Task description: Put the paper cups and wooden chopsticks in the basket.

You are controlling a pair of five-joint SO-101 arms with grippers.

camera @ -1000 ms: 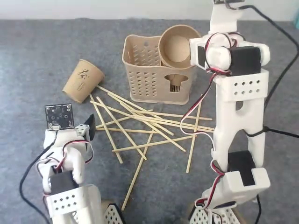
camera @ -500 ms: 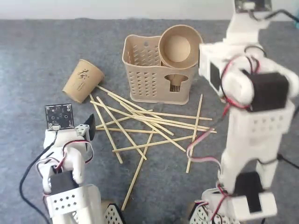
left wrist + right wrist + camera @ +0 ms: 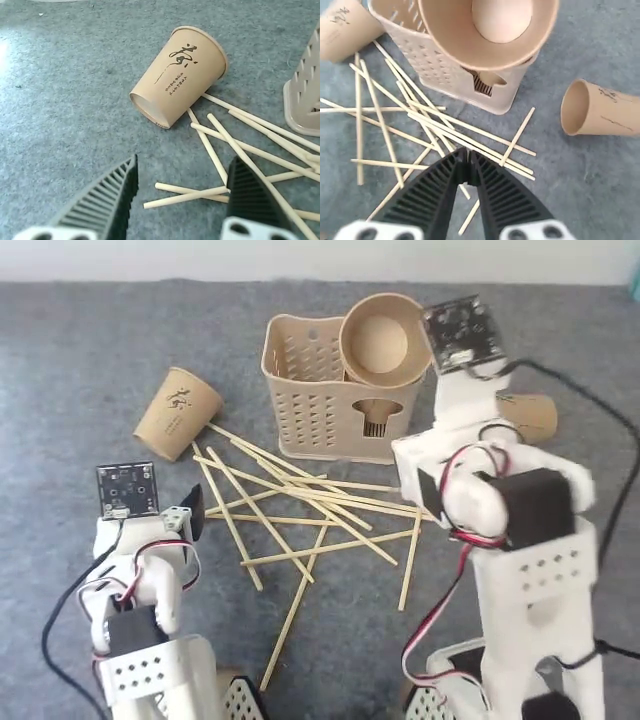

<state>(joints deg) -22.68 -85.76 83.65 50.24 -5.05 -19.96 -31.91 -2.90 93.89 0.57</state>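
Back swings the right gripper (image 3: 468, 156), clenched empty over chopsticks (image 3: 445, 131), basket (image 3: 435, 65) just ahead; left gripper (image 3: 184, 162) gapes toward a cup (image 3: 180, 75).

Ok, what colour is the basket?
The basket is beige, with rows of small holes in its walls; the high view shows it best.

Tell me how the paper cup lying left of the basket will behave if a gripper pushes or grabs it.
The paper cup tapers and lies on its side, so a push would probably roll it in a curve. It looks thin-walled, so it is likely light, and apt to buckle under a hard squeeze.
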